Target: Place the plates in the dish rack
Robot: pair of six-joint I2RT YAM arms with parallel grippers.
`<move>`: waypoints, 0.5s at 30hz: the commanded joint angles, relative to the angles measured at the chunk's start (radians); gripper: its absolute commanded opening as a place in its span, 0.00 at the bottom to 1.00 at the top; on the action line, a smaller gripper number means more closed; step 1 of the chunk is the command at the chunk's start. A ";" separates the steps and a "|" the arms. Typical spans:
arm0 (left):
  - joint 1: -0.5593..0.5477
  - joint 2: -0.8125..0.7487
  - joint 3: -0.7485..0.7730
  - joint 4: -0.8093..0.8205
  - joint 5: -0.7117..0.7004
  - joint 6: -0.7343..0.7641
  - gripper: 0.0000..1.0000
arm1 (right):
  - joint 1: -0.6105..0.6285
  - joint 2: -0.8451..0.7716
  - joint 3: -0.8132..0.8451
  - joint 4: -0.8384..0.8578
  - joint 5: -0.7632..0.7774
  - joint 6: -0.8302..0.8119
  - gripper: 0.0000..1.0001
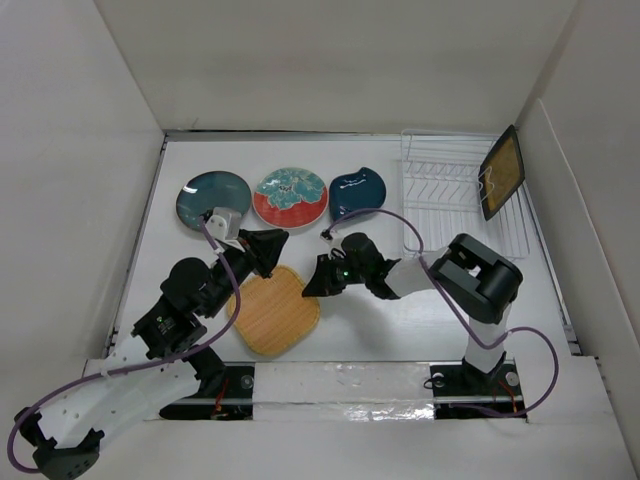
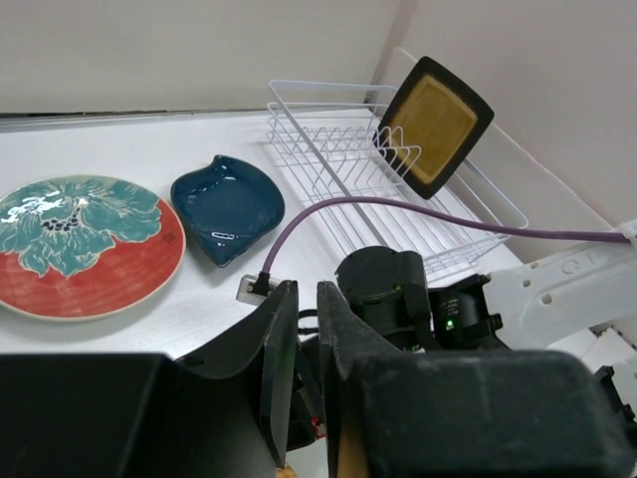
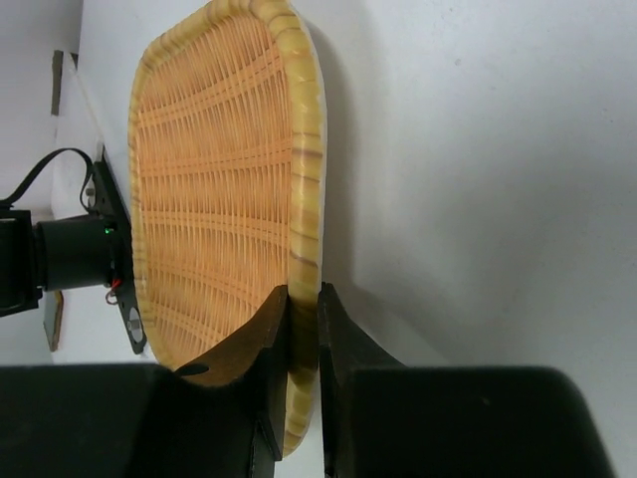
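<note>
— Tan and woven: is that the woven plate [image 3: 219, 179] the right gripper [image 3: 302, 291] is holding?
— Yes. Its two dark fingers are pinching the glossy rolled rim of that rounded square, one on each side. The plate is sitting well left of the dish rack [image 1: 440, 195], closer than the rack to the near edge of the white table [image 1: 400, 330].
— And the left gripper [image 2: 306, 289]?
— It is hovering at the plate's far edge, also left of the rack. Its fingers are standing a thin slit apart, with a sliver of tan showing low between them. They are not gripping anything.
— How many plates are showing?
— Five. The black-rimmed plate [image 1: 501, 172], a tan rounded square, is leaning among thin white wire tines at the rack's right end. Just left of the rack the glossy navy leaf-shaped plate [image 1: 357, 192] is lying flat. Farther left are lying the round red-rimmed floral plate [image 1: 291, 196] and the round dark teal plate [image 1: 214, 198].
— Anything else?
— One rack, and two purple cables [image 2: 398, 199] trailing.
</note>
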 commanded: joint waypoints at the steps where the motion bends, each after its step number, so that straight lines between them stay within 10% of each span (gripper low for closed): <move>1: 0.002 -0.009 0.018 0.050 -0.002 0.009 0.12 | 0.021 -0.087 -0.006 0.064 0.039 -0.037 0.00; 15: 0.002 -0.051 0.010 0.047 0.015 0.004 0.13 | -0.124 -0.698 0.164 -0.438 0.617 -0.276 0.00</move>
